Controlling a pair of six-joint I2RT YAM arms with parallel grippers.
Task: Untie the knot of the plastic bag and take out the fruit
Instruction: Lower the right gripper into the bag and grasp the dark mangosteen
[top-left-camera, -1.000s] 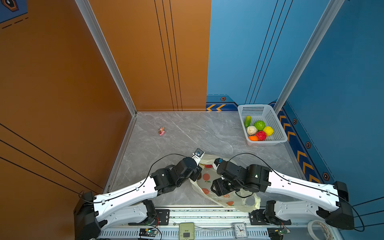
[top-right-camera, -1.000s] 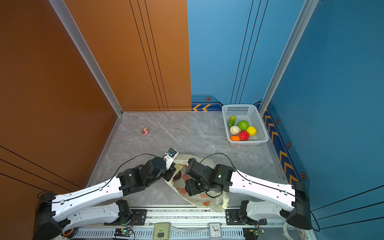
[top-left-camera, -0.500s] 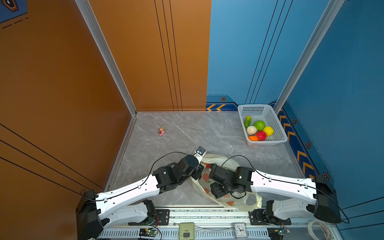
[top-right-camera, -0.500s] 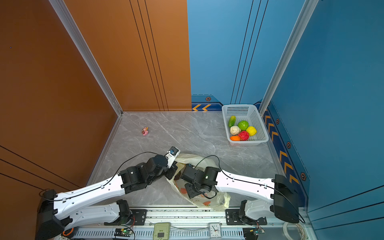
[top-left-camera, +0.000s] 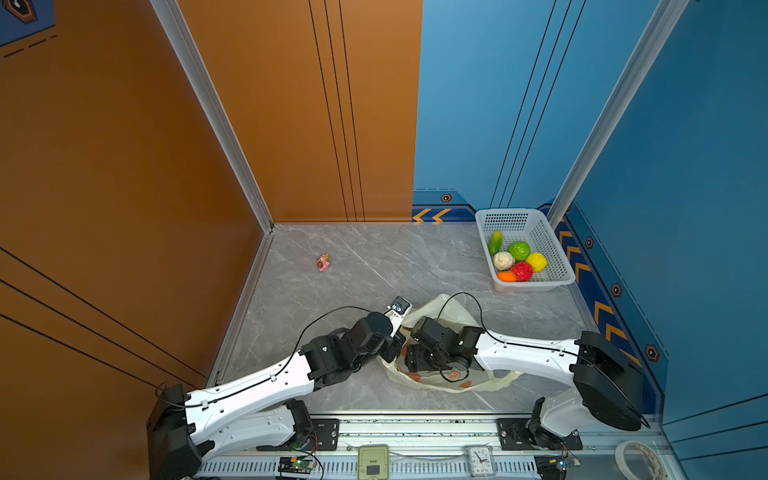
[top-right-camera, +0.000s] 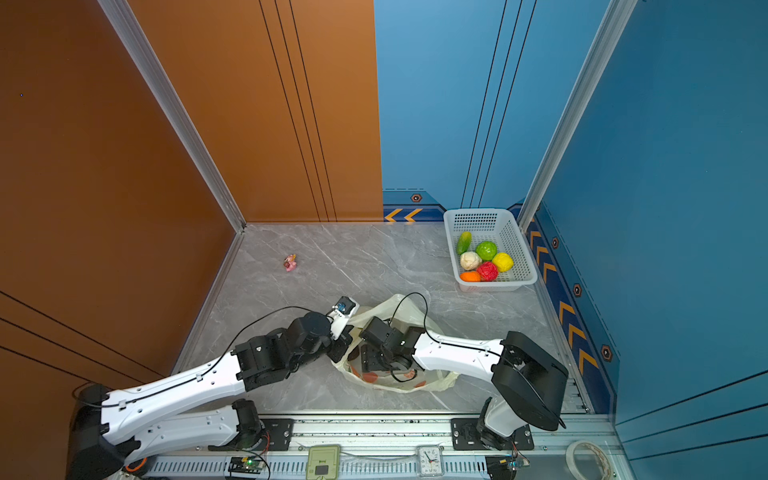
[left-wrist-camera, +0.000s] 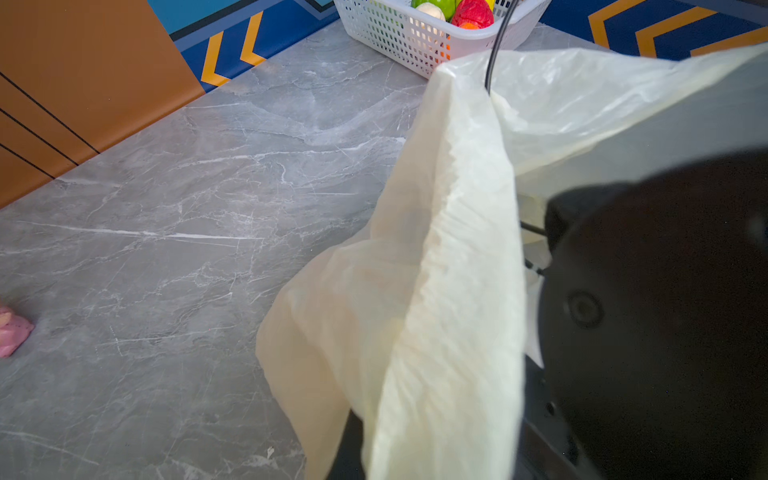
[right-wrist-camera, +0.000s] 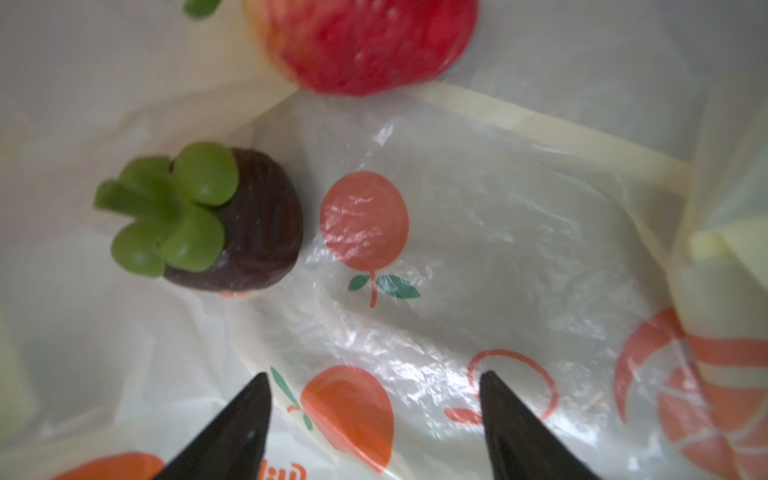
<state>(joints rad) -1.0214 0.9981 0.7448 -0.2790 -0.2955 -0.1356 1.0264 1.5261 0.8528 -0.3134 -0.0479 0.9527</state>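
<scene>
Plastic bag (top-left-camera: 432, 305) lies on the grey marble tabletop (top-left-camera: 374, 257) in both top views. It sits at approx 6 o'clock of the table, close to the robot's rail, w/ its mouth gaping open. The rim is held up on the bag's 9 o'clock side, where the left gripper (top-left-camera: 397, 349) sits. In the left wrist view pale plastic (left-wrist-camera: 436, 291) drapes up and over that gripper and buries most of the fingers. It looks clenched on the bag's edge, though the pinch itself can't be seen.

Right gripper (right-wrist-camera: 374, 374) is down inside the bag and released. Its black fingertips (right-wrist-camera: 249, 419) stand well apart w/ nothing btw them, only the orange-printed film beneath.

Right wrist view shows two pcs inside the bag:
- A dark purple fruit (right-wrist-camera: 249, 232) w/ a green leafy cap rests on the film.
- A red fruit (right-wrist-camera: 361, 41) lies near it but apart, partly cut off by the frame edge.

Neither touches the fingertips.

White basket (top-left-camera: 536, 286) stands at 2 o'clock from the bag, well apart, by the blue wall. It holds six pcs bunched toward its near end:
- long green fruit (top-left-camera: 495, 242)
- round green fruit (top-left-camera: 518, 250)
- cream-white fruit (top-left-camera: 503, 260)
- yellow fruit (top-left-camera: 536, 262)
- bumpy red fruit (top-left-camera: 522, 271)
- orange fruit (top-left-camera: 506, 276)

Pink figurine (top-left-camera: 323, 263) sits alone on the marble at 10 o'clock from the bag, well apart.
</scene>
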